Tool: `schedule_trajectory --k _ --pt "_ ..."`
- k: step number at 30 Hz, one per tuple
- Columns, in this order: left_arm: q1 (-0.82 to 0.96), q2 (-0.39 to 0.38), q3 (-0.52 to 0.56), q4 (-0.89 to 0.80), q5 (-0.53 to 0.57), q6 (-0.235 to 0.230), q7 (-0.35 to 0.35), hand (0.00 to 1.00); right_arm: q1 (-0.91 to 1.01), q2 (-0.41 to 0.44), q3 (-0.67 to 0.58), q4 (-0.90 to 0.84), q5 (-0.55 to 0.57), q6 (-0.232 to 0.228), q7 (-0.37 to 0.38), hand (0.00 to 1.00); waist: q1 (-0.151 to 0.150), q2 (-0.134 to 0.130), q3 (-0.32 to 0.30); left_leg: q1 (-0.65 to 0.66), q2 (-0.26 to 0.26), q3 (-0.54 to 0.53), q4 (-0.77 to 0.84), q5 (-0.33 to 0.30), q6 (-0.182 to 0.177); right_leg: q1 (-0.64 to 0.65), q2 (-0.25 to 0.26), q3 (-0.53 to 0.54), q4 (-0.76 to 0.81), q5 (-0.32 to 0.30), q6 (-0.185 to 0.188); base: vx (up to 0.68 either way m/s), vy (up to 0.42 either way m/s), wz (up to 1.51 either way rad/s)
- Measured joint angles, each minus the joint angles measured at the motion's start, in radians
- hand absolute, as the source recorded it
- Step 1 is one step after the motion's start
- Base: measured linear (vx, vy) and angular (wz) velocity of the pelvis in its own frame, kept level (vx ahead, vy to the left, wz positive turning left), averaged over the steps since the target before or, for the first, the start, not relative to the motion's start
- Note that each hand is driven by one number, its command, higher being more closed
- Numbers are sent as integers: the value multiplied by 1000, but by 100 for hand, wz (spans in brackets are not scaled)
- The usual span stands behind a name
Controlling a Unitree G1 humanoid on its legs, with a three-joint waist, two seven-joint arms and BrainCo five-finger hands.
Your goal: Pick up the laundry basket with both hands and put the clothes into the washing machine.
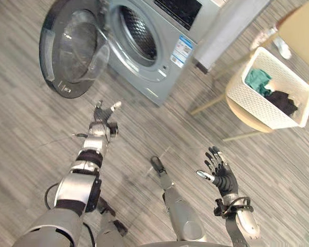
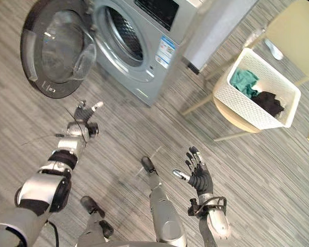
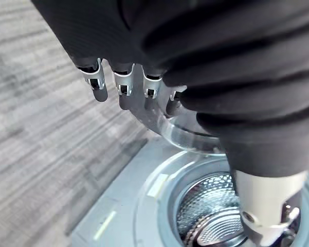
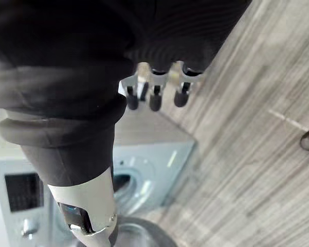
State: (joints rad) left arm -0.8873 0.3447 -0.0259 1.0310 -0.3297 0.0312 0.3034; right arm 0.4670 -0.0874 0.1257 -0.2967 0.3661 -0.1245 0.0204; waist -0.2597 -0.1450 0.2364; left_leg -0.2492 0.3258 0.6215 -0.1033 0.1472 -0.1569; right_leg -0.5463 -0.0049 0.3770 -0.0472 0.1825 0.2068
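Far right, on the seat of a pale chair (image 1: 301, 25): white laundry basket (image 1: 249, 99), well apart from both hands. Holds a teal garment (image 1: 258, 80) and a black garment (image 1: 284, 101), heaped low, under the rim. Looks light: thin lattice plastic and a small, soft load. Probably stiff enough to lift by the rim, yet likely to flex and twist if taken from one side only. Best gripped at two opposite ends, just under the rim, fingers hooked beneath the lip and thumbs over it. Textured plastic, so probably not slippery in the grip. Should be kept level, lest the loose clothes slide out.

Left hand (image 1: 104, 114): held up near the open door (image 1: 72, 51) of the washing machine (image 1: 164, 56), far left, fingers loosely extended, empty. Right hand (image 1: 222, 172): near right, fingers spread apart, empty. Nothing grasped yet; calls first for a reach across to the chair.
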Motion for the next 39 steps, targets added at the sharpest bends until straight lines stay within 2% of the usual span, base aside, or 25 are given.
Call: schedule_trajectory --k 2,4,5,6,8,9,10,11,14,15,17,20,23,27,30,32,35,39 --pt "-56 13 39 -11 -83 -2 17 0 37 38 15 -73 23 -26 -28 0 3 2 8 -30 27 16 1 9 -14 -26 12 -30 -22 46 -18 44 -83 -11" --pt "-116 36 74 -54 -173 -19 45 0 51 62 37 -135 33 -52 -52 0 18 6 43 -68 42 12 7 12 -17 -47 18 -48 -48 89 -69 19 -25 2" --pt "-132 38 73 -73 -200 -18 43 0 53 66 46 -148 36 -58 -62 0 27 6 52 -82 44 12 7 15 -14 -59 20 -50 -48 91 -70 28 0 9" --pt "-143 -8 68 -139 -239 -31 71 0 53 75 55 -181 38 -68 -75 0 60 21 78 -110 50 7 8 15 -15 -82 21 -61 -48 96 -74 20 18 7" --pt "-146 -24 68 -203 -256 -59 88 0 49 92 65 -192 38 -71 -88 0 89 30 89 -155 59 -4 41 11 -20 -107 19 -73 -45 98 -76 -1 22 16" --pt "-172 2 78 -209 -278 -72 95 0 49 103 80 -192 47 -77 -100 0 109 31 90 -204 71 -11 89 2 -30 -131 19 -79 -46 109 -70 -34 3 20" --pt "-204 42 83 -209 -301 -72 101 0 48 109 85 -193 57 -83 -110 0 114 31 97 -233 83 -16 118 -3 -33 -149 21 -85 -46 117 -62 -88 -18 27" --pt "-255 109 118 -209 -333 -75 111 0 43 122 84 -196 60 -90 -119 0 112 31 125 -269 94 -33 150 -7 -33 -162 20 -101 -46 122 -63 -93 -25 24" --pt "-329 238 175 -210 -422 -85 153 0 45 127 88 -199 66 -94 -151 0 117 31 146 -350 120 -39 233 -41 -35 -206 20 -100 -48 122 -64 -106 -7 5" --pt "-330 256 193 -211 -436 -87 163 0 44 126 88 -199 66 -94 -153 0 122 32 147 -362 129 -39 257 -46 -34 -210 22 -100 -49 122 -64 -75 7 -16" --pt "-303 288 235 -228 -454 -97 193 0 46 117 84 -200 65 -96 -159 0 132 36 149 -397 174 -42 367 -101 -35 -213 37 -95 -49 125 -67 -61 9 -26" --pt "-256 301 255 -249 -455 -99 200 0 47 95 77 -200 63 -100 -172 0 149 37 150 -434 226 -42 497 -167 -37 -213 49 -88 -49 135 -79 -29 31 -31" --pt "-210 300 315 -277 -454 -95 200 0 47 59 67 -199 51 -100 -172 0 160 39 151 -456 255 -45 572 -201 -39 -207 53 -102 -42 138 -82 -16 38 -15" --pt "-130 299 395 -294 -448 -95 201 0 47 28 34 -199 28 -100 -171 0 163 49 157 -440 250 -67 575 -201 -37 -173 44 -166 -34 138 -82 -32 9 21" --pt "-67 284 424 -295 -438 -94 198 0 45 -6 19 -197 17 -99 -169 0 163 54 160 -415 228 -79 574 -212 -17 -136 21 -212 -25 135 -83 -49 31 25" --pt "-52 264 424 -296 -409 -93 195 0 44 -18 12 -195 16 -99 -164 0 163 57 162 -406 210 -85 575 -224 2 -114 -1 -237 -25 124 -100 -68 66 34" --pt "-44 239 420 -297 -402 -88 176 0 45 -33 9 -179 16 -98 -148 0 161 57 162 -400 186 -86 574 -227 2 -102 -21 -255 -25 116 -103 -51 46 24" --pt "-44 213 394 -297 -402 -84 168 0 44 -40 9 -158 16 -92 -146 0 160 57 162 -402 180 -78 591 -230 27 -104 -34 -265 -25 113 -109 -31 41 2"
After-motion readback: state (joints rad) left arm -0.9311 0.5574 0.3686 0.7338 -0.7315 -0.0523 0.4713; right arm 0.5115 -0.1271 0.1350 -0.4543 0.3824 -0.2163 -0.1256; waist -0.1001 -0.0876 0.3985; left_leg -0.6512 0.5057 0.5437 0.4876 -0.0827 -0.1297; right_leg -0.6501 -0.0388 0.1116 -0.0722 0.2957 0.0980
